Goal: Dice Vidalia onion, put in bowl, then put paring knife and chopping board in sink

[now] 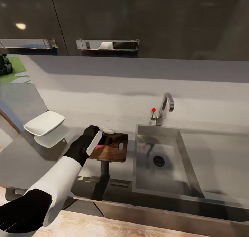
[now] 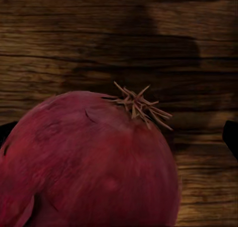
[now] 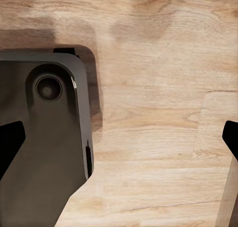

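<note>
1. While the left gripper [image 1: 103, 142] stood over the chopping board [image 1: 116, 150], its fingertips [image 2: 230, 135] were spread wide, one at each side of the Vidalia onion [image 2: 87, 162]; I cannot tell if they touched it.
2. In the left wrist view the onion was a dark pink bulb with a dry tuft on top, and it rested on the wood of the board.
3. In the head view a small pink spot of the onion [image 1: 100, 146] showed under the gripper, on the part of the board away from the sink [image 1: 183, 150].
4. The board lay on the countertop [image 1: 31, 161] just beside the sink, with its handle slot at the end near the sink.
5. The bowl [image 1: 45, 122] stood on the far side of the board from the sink, well apart from it.
6. The right gripper [image 3: 119, 137] had its fingers far apart, holding nothing, above the wooden floor [image 3: 158, 88] and a dark part of the robot base [image 3: 44, 137].
</note>
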